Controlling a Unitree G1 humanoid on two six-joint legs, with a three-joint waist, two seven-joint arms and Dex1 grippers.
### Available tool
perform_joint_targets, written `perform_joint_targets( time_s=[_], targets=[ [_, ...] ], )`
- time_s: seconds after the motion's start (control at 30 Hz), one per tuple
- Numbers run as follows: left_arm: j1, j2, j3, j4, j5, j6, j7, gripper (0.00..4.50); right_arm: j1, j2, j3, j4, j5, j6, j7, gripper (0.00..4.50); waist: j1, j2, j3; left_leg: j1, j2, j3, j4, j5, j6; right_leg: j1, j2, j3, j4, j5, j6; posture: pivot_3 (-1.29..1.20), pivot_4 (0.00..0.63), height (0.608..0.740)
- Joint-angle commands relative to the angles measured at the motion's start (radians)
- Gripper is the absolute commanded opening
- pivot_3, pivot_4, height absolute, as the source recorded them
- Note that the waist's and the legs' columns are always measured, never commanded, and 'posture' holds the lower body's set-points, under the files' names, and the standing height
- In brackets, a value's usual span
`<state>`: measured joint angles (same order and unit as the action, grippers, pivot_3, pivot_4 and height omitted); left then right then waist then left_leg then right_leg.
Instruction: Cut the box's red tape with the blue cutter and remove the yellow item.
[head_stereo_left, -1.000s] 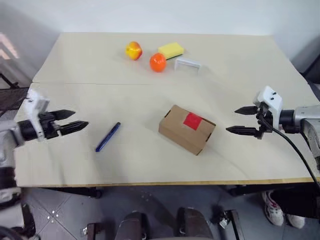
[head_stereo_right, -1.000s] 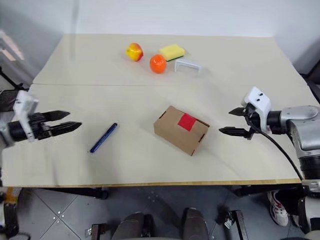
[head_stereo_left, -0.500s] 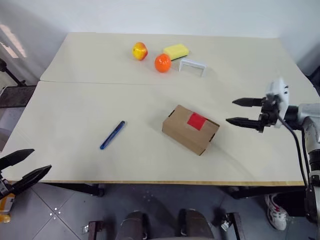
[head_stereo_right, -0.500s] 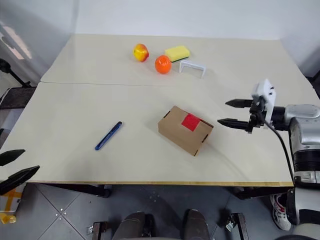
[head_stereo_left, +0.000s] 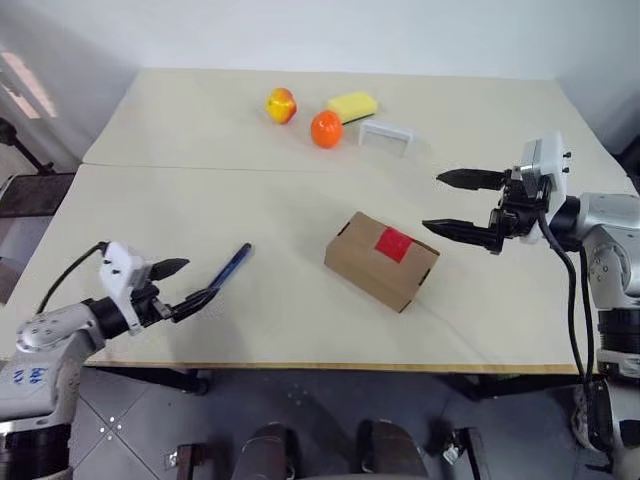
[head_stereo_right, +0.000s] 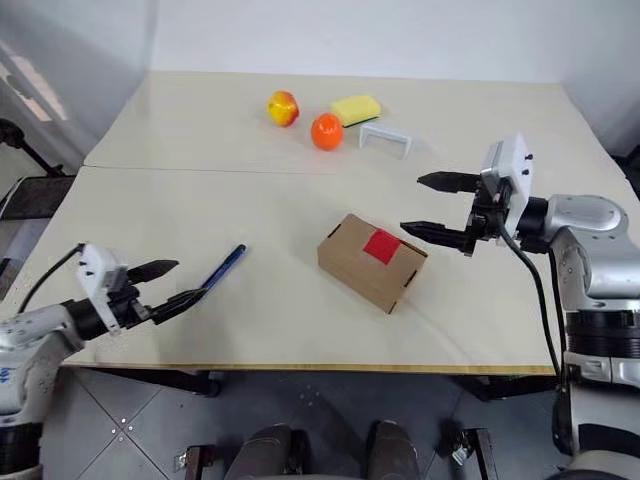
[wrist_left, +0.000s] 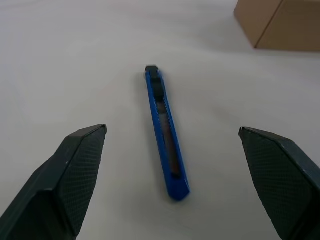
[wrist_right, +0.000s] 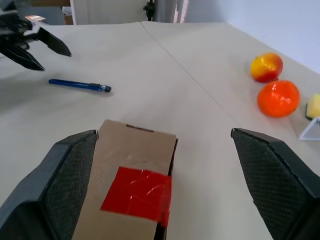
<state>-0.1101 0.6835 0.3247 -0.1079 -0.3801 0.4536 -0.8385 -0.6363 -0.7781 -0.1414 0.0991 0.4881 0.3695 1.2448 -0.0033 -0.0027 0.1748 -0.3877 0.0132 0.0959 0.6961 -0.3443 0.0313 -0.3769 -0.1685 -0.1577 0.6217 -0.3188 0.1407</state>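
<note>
The brown box lies closed at the table's middle, its red tape patch facing up. To its left lies the blue cutter, slanted on the tabletop. My left gripper is open at the cutter's near end, and the left wrist view has the cutter lying between the two fingers, untouched. My right gripper hovers open just right of the box, pointing at it; the tape lies between its fingers in the right wrist view. The yellow item is at the far side.
At the far side lie a yellow-red fruit, an orange, a yellow sponge block and a small white bracket. The table's front edge runs close below my left gripper.
My left gripper dipped off the table's near-left corner, then came in to the cutter's near end. My right gripper rose and moved left toward the box. The head view shifted slightly.
</note>
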Motion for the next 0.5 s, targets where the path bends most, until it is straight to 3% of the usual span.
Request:
perform_joint_targets(
  time_s=[0.03,0.17,0.37,0.43,0.5],
  targets=[
    [-0.063,0.034,-0.073,0.101,0.093,-0.030,0.041,4.50,0.038,-0.026,-0.058,-0.097,0.039,0.017,-0.030,4.45,0.001,0.000,0.000,0.000,0.000,0.000,0.000,0.000,0.000,0.000,0.000,0.000,0.000,0.000,0.000,0.00,0.150,0.740],
    [-0.117,0.058,-0.152,0.161,0.160,-0.005,0.065,4.50,0.094,-0.035,-0.090,-0.168,0.057,0.039,-0.069,4.45,0.004,0.000,0.000,0.000,0.000,0.001,0.002,0.000,0.000,0.000,0.000,0.001,0.000,0.000,0.000,0.00,0.150,0.740],
    [-0.163,0.086,-0.239,0.182,0.184,0.073,0.047,3.07,0.136,-0.047,-0.112,-0.219,0.072,0.056,-0.107,4.50,0.008,0.002,-0.001,0.001,0.001,0.001,0.002,0.000,0.000,0.002,0.000,0.002,0.000,0.000,0.000,0.00,0.150,0.740],
    [-0.177,0.085,-0.252,0.183,0.180,0.075,0.038,3.07,0.145,-0.054,-0.115,-0.227,0.074,0.057,-0.115,4.50,0.009,0.002,-0.001,0.001,0.001,0.001,0.002,0.000,0.000,0.002,0.000,0.002,0.000,0.000,0.000,0.00,0.150,0.740],
    [-0.188,0.088,-0.266,0.194,0.188,0.072,0.036,2.67,0.153,-0.060,-0.115,-0.232,0.072,0.056,-0.120,4.50,0.011,0.004,-0.002,0.001,0.001,0.001,0.002,0.001,0.000,0.002,0.000,0.002,0.000,0.000,0.000,0.00,0.150,0.740]
  ],
)
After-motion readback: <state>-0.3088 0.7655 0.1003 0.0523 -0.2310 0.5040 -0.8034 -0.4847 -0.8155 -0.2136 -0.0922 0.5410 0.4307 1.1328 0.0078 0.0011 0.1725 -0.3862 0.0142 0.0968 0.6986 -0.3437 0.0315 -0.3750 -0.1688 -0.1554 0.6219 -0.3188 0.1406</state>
